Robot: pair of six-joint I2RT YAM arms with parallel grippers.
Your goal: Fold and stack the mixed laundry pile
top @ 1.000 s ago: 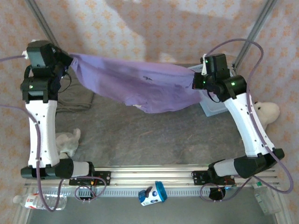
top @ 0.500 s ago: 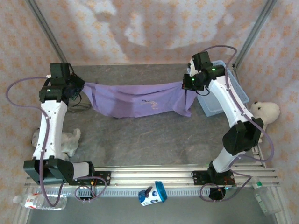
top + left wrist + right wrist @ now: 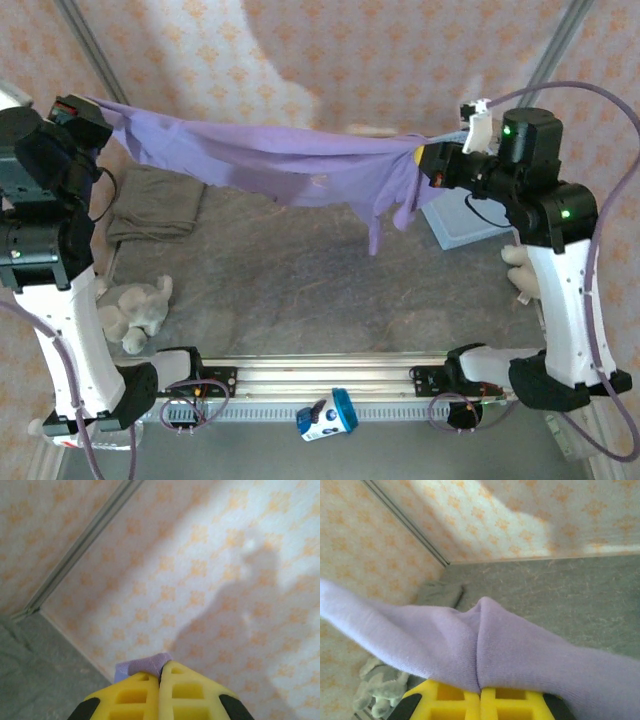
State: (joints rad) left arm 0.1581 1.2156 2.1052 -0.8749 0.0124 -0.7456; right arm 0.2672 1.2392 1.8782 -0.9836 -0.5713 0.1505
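Our left gripper (image 3: pixel 161 674) pinches one edge of the purple T-shirt (image 3: pixel 300 165) at far left; our right gripper (image 3: pixel 480 690) pinches the opposite edge at far right. The shirt hangs stretched above open table (image 3: pixel 300 290), and the grey garment (image 3: pixel 155 205) lies on the table's far left.

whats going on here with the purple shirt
The two arms hold the T-shirt stretched between them in the air above the table. The left gripper is shut on one end of it and the right gripper on the other, with a loose part hanging down near the right side. The grey garment lies flat on the table at the left, under the shirt's left end.
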